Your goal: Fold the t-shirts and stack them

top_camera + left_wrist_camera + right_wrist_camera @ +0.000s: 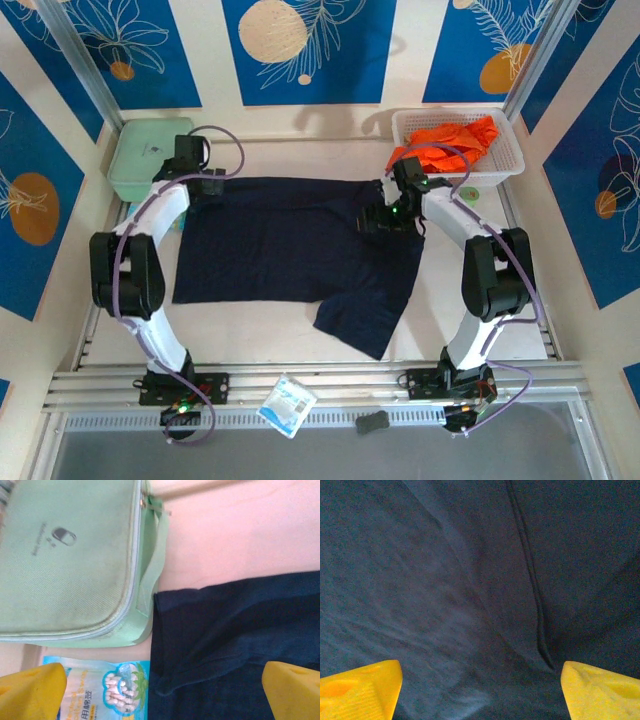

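Near table edge: blue-and-white plastic sachet (287,405) is lying loose | mid-table: dark navy cloth t-shirt (290,250) is lying spread flat, likely for folding | far hem: left gripper (203,184) and right gripper (390,216) are hovering over its corners, jaws gaping, gripping nothing | beyond: bright orange t-shirt (450,140) is waiting, bunched in white slatted plastic basket (500,172).

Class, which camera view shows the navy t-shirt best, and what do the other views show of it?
The top external view: the whole navy t-shirt lies spread flat, its outline clear. The left wrist view catches an edge of it beside the green case. The right wrist view gives close cloth with a seam.
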`<action>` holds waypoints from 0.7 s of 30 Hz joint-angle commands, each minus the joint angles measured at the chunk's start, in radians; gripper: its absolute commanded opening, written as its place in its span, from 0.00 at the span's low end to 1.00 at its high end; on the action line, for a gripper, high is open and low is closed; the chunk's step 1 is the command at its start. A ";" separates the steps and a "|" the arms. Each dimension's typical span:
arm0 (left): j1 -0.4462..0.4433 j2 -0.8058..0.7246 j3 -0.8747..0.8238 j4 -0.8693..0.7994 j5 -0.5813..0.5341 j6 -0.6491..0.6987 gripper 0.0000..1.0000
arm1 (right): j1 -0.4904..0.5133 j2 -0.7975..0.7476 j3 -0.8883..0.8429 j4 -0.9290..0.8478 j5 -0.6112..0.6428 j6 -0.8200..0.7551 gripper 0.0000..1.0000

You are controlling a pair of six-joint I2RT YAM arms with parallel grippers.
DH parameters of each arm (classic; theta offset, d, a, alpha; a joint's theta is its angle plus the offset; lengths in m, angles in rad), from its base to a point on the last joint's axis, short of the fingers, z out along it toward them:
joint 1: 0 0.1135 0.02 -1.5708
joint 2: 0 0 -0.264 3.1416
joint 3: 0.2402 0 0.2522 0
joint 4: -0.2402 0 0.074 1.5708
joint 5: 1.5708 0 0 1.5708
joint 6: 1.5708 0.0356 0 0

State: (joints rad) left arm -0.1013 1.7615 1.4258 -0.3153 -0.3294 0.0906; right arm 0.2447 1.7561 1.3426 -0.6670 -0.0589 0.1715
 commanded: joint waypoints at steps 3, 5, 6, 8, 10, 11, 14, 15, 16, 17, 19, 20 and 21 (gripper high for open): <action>-0.030 -0.199 -0.007 -0.126 0.057 -0.114 1.00 | -0.008 0.160 0.202 -0.045 -0.153 -0.024 0.64; -0.039 -0.275 -0.053 -0.153 0.107 -0.158 1.00 | -0.008 0.258 0.308 -0.070 -0.166 -0.031 0.56; -0.042 -0.305 -0.072 -0.166 0.123 -0.174 1.00 | -0.007 0.301 0.363 -0.084 -0.169 -0.037 0.52; -0.047 -0.365 -0.116 -0.199 0.149 -0.205 1.00 | -0.008 0.384 0.461 -0.111 -0.170 -0.045 0.46; -0.052 -0.408 -0.148 -0.235 0.165 -0.220 1.00 | -0.012 0.463 0.557 -0.140 -0.167 -0.055 0.41; -0.053 -0.426 -0.163 -0.254 0.170 -0.225 1.00 | -0.013 0.493 0.596 -0.152 -0.164 -0.060 0.41; -0.056 -0.473 -0.201 -0.296 0.181 -0.236 1.00 | -0.017 0.583 0.704 -0.186 -0.167 -0.069 0.40; -0.056 -0.486 -0.215 -0.302 0.184 -0.240 1.00 | -0.019 0.604 0.727 -0.192 -0.170 -0.070 0.40; -0.056 -0.502 -0.229 -0.305 0.186 -0.246 1.00 | -0.020 0.628 0.752 -0.200 -0.172 -0.070 0.40; -0.058 -0.515 -0.242 -0.306 0.186 -0.253 1.00 | -0.020 0.646 0.773 -0.206 -0.175 -0.070 0.40; -0.057 -0.540 -0.266 -0.300 0.189 -0.264 1.00 | -0.021 0.674 0.798 -0.212 -0.176 -0.069 0.40; -0.058 -0.547 -0.271 -0.296 0.191 -0.268 1.00 | -0.023 0.686 0.807 -0.213 -0.176 -0.067 0.40; -0.058 -0.553 -0.277 -0.294 0.194 -0.273 1.00 | -0.023 0.697 0.816 -0.215 -0.178 -0.066 0.40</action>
State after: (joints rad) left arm -0.1520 1.2526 1.1614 -0.5945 -0.1600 -0.1497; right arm 0.2268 2.4222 2.1159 -0.8295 -0.1974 0.1188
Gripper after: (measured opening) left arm 0.996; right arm 0.400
